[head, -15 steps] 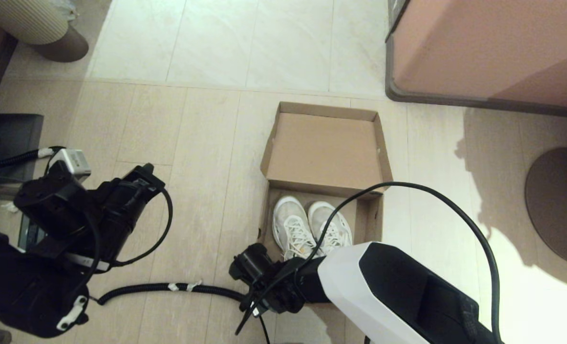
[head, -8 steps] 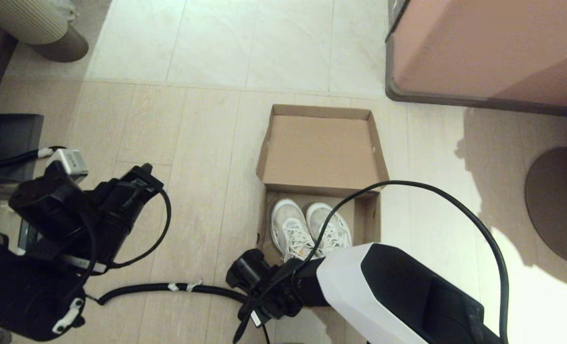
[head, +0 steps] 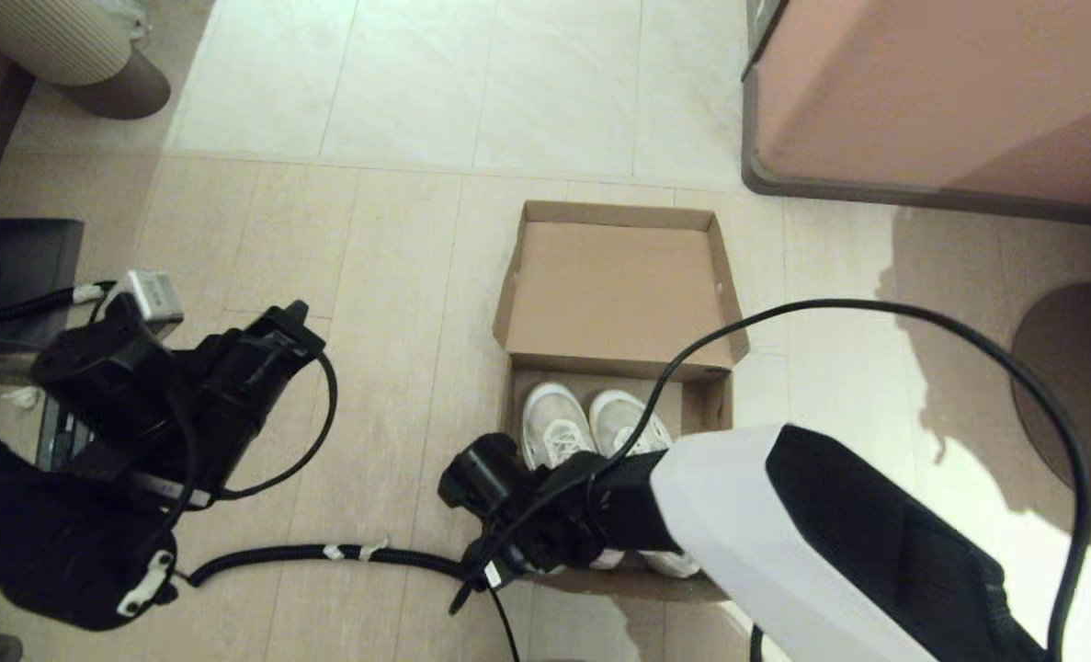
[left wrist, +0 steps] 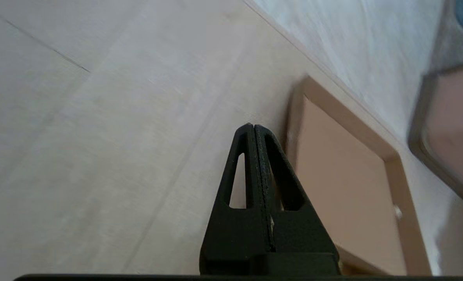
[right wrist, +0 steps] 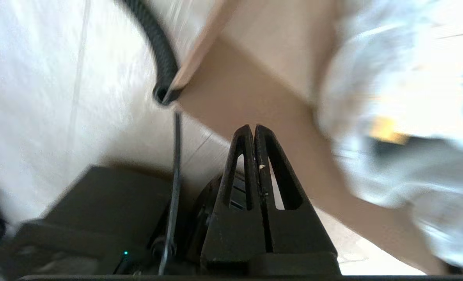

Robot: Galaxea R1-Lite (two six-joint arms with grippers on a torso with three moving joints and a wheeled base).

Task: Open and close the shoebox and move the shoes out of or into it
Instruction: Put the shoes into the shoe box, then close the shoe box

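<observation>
The brown cardboard shoebox (head: 712,405) stands open on the floor, its lid (head: 614,285) flipped back to the far side. Two white lace-up shoes (head: 554,423) lie side by side inside, toes toward the lid. My right arm (head: 784,533) reaches across the box's near end and covers the shoes' heels. The right gripper (right wrist: 252,127) is shut and empty, beside the box's wall (right wrist: 254,97), with the blurred white shoes (right wrist: 391,97) close by. My left gripper (left wrist: 253,125) is shut and empty, held left of the box with the lid (left wrist: 344,187) ahead of it.
A pinkish-brown cabinet (head: 940,92) stands at the far right. A round brown base (head: 1073,395) sits at the right. A black corrugated cable (head: 324,554) lies on the floor left of the box, and a black object (head: 12,267) sits at the far left.
The lid has stayed flipped back. My right arm has moved forward over the box's near end, hiding more of the shoes. The left arm has shifted a little.
</observation>
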